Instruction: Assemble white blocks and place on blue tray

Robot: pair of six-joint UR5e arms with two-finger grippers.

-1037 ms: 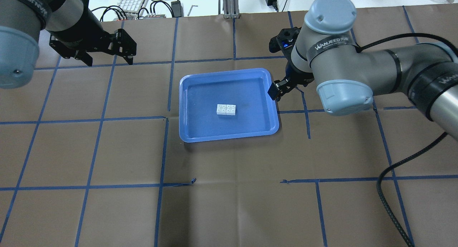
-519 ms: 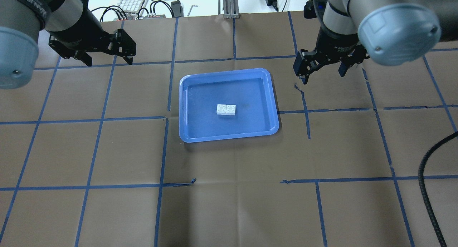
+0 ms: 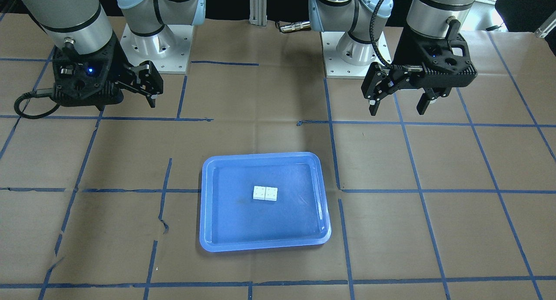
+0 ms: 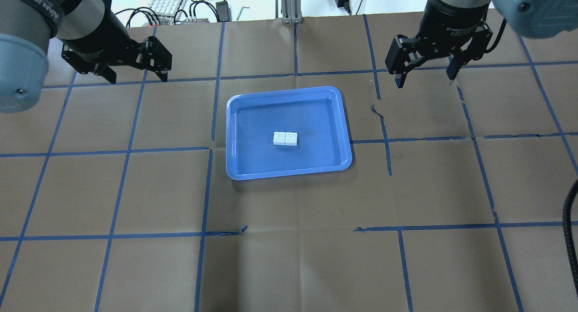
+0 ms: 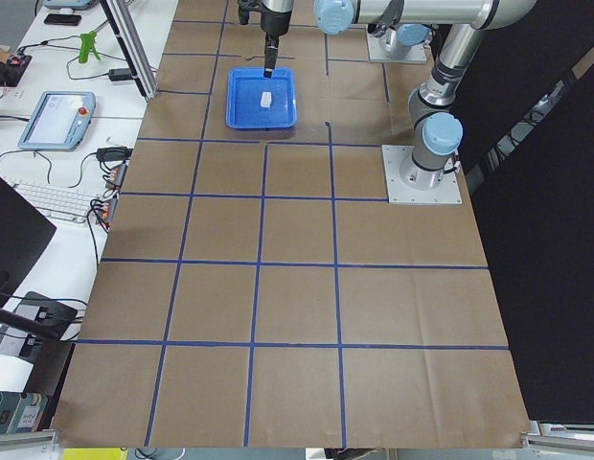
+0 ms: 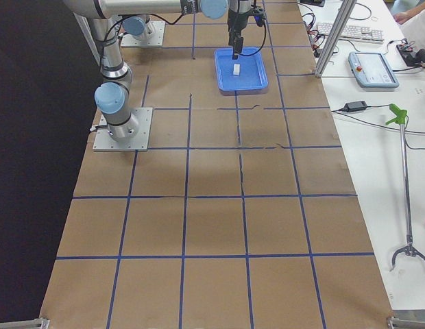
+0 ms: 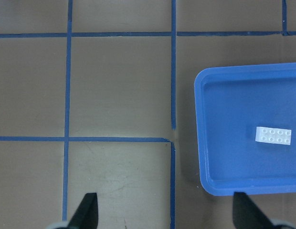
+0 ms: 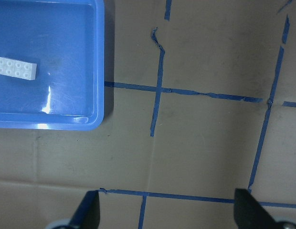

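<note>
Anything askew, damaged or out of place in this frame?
Only the blue tape grid line beside the glossy blue plastic tray is wrinkled and crooked; the paired white toy bricks lie flat inside it.

White blocks (image 4: 285,139) side by side inside tray (image 4: 235,167).

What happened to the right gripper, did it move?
Yes. The right gripper pulled away from the blue tray, right and up in the overhead view.
</note>
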